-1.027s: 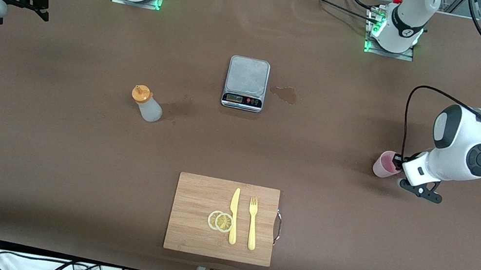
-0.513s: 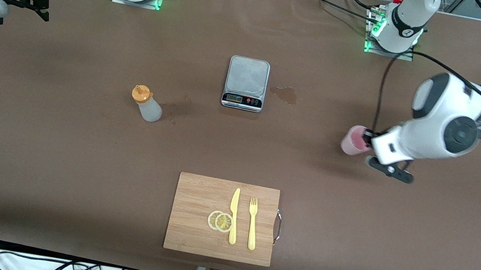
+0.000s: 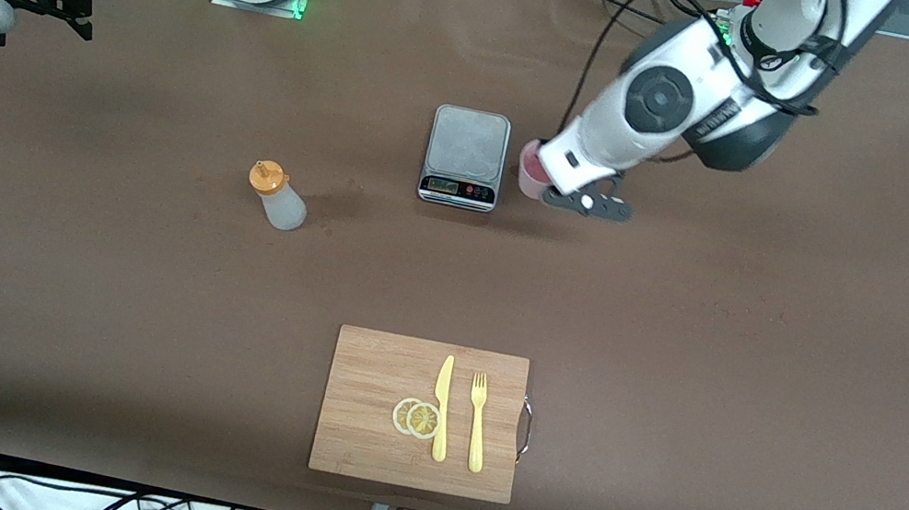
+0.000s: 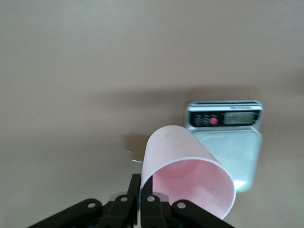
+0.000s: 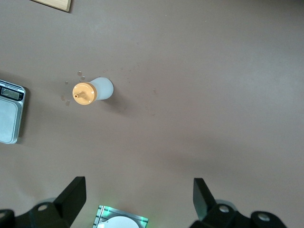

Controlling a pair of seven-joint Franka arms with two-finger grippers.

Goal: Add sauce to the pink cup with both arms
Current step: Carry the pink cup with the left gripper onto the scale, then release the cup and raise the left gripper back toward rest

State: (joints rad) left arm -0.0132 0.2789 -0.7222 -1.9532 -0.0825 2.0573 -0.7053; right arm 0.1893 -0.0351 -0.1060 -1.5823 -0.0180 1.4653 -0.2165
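Brown table (image 3: 676, 378): left gripper (image 3: 544, 179) is clamping the pink cup (image 3: 531, 169) just beside the scale (image 3: 464, 156); right gripper (image 5: 137, 197) is waiting, fingers spread wide and holding nothing, high above the table, off to the side of the sauce (image 3: 278, 196) standing toward the right arm's end.

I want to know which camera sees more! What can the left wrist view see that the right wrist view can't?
Only the left wrist view shows the pink cup, held at its rim by the left gripper beside the scale.

Only the right wrist view shows the sauce bottle standing upright on the table, a corner of the wooden board, and the open right gripper.

Both show the scale and the brown table.
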